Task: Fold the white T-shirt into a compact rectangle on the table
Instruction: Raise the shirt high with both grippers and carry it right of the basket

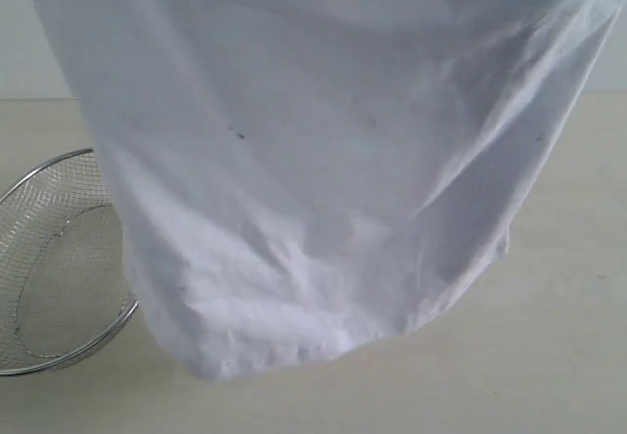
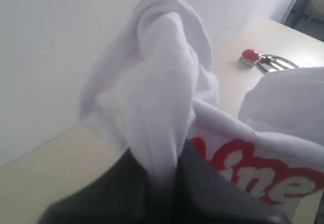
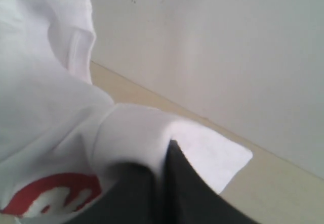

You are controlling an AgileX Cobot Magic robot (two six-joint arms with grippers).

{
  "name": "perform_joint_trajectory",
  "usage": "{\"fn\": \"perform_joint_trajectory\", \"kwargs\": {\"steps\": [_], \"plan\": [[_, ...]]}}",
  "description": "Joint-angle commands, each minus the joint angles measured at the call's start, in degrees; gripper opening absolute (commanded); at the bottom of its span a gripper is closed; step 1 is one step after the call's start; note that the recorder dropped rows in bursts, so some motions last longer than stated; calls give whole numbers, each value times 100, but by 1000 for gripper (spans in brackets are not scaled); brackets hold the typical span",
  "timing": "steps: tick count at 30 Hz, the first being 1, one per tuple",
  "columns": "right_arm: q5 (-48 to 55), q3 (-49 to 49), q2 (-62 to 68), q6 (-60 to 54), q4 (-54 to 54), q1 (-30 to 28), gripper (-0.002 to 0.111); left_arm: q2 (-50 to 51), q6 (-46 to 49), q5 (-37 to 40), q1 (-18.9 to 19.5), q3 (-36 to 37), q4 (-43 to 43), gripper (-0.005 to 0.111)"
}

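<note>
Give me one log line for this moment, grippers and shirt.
left gripper: shut on white red-lettered cotton T-shirt | right gripper: shut on T-shirt | T-shirt: held up, hanging over beige wood-grain table

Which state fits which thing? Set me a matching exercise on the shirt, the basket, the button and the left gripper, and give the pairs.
Things:
1. white T-shirt
2. wire-mesh basket
3. button
4. left gripper

States:
A. red, sitting on the table
B. shut on the white T-shirt
C. held up, hanging
D. bare metal, at the left edge of the exterior view

Pairs: 1-C, 2-D, 3-A, 4-B.
</note>
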Motion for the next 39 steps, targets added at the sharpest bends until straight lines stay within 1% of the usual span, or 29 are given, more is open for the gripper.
{"fn": "perform_joint_trajectory", "kwargs": {"steps": [1,5,7,13,20,23,26,28,33,37,39], "plan": [[-61,619,-3,48,-330,409,0,30,-51,-14,-21,446,147,5],[-61,967,-3,48,-426,488,0,30,-51,-175,-21,878,461,5],[-61,981,11,48,-446,488,0,39,11,-277,-21,1062,461,5],[-61,981,9,231,-882,488,0,66,206,-539,-21,1459,129,5],[-61,981,-2,256,-960,488,0,68,240,-606,-21,1482,-221,5],[-61,947,-2,367,-1216,488,0,68,338,-640,-21,1482,-611,5],[-61,751,-2,499,-1414,488,0,68,379,-787,-21,1482,-806,5],[-61,568,-2,499,-1439,488,0,68,379,-827,-21,1482,-1057,5],[-61,241,-2,499,-1439,488,0,13,835,-827,-21,1482,-2175,5],[-61,228,-2,499,-1439,488,0,-167,836,-839,-21,1482,-2166,5],[-61,228,-32,499,-1439,488,0,-251,688,-800,-21,1482,-2099,5]]}}
